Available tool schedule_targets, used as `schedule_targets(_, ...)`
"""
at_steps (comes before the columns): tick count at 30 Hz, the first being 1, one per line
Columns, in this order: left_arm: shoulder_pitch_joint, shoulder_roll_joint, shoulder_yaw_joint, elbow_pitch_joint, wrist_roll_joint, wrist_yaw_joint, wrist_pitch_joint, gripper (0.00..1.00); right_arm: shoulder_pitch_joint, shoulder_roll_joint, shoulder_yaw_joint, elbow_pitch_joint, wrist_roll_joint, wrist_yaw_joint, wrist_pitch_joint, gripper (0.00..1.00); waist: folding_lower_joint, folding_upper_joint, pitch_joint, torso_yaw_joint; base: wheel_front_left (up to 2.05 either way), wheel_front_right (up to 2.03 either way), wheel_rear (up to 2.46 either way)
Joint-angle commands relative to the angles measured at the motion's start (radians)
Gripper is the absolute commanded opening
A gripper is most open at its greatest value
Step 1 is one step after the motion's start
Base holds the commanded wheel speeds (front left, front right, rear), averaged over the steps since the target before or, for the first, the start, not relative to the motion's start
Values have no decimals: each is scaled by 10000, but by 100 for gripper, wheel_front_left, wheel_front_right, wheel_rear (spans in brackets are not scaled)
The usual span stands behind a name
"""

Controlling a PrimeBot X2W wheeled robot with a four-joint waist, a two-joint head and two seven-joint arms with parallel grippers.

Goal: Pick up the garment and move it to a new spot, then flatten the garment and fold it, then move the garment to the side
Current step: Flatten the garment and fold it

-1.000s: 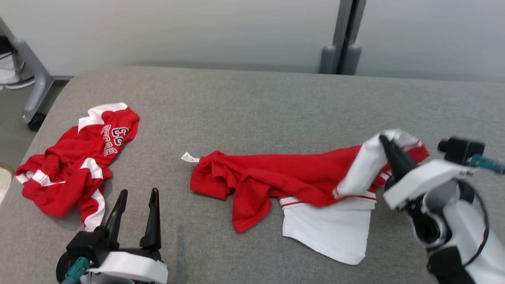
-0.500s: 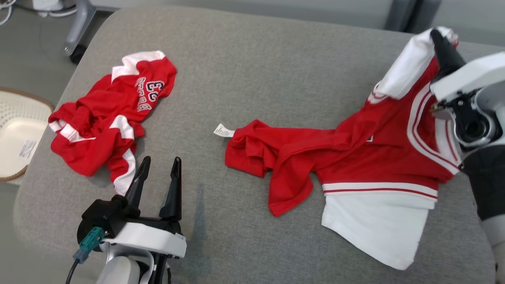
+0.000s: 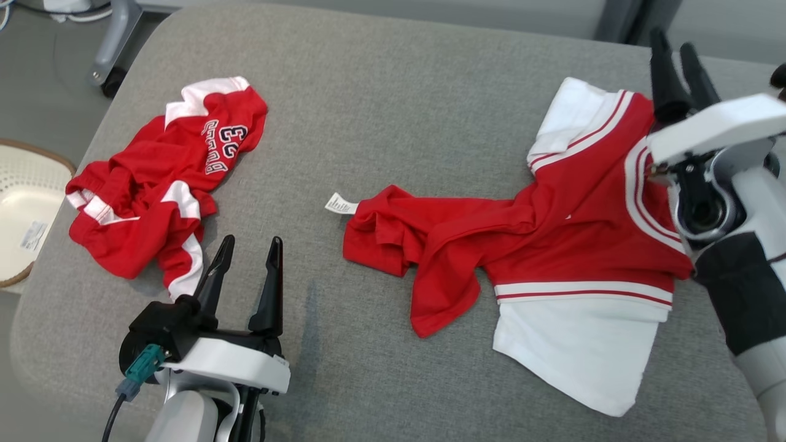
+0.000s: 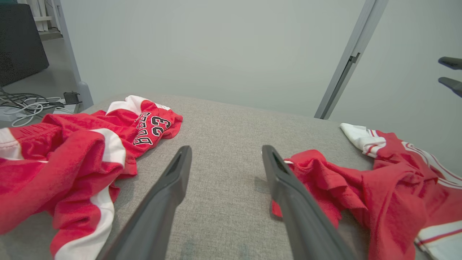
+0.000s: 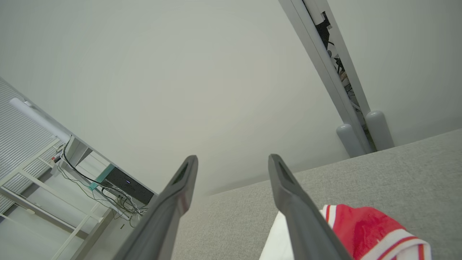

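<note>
The shirt (image 3: pixel 552 239) lies on the right half of the desk (image 3: pixel 393 92), red body bunched toward the middle, a white panel spread at the near edge, and a small label (image 3: pixel 341 204) poking out at its left end. The right end effector (image 3: pixel 670 42) is over the shirt's far corner, fingers apart and nothing between them. From the head view that gap looks narrow. The right wrist view opens it up: the two fingers are well apart against the wall, with just a red-and-white corner of shirt (image 5: pixel 361 224) below them and a grey post (image 5: pixel 325 65) behind.

Down at the near left, the left end effector (image 3: pixel 252 242) sits with its fingers spread and empty, pointing between the two heaps. Its own camera shows bare desk between the fingers, crumpled red shorts (image 4: pixel 72 144) with a "23" on one side and the shirt's bunched end on the other.

Only the head view catches the pale basket (image 3: pixel 18 209) off the desk's left edge.
</note>
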Motion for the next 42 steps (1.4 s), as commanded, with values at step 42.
schedule_targets(42,1331,301,-404,74,-188,-576,1898,100,7556,1543,-2482,-5647,-5120,5,-525,100,0,0,-2242,-2224,0,0,0)
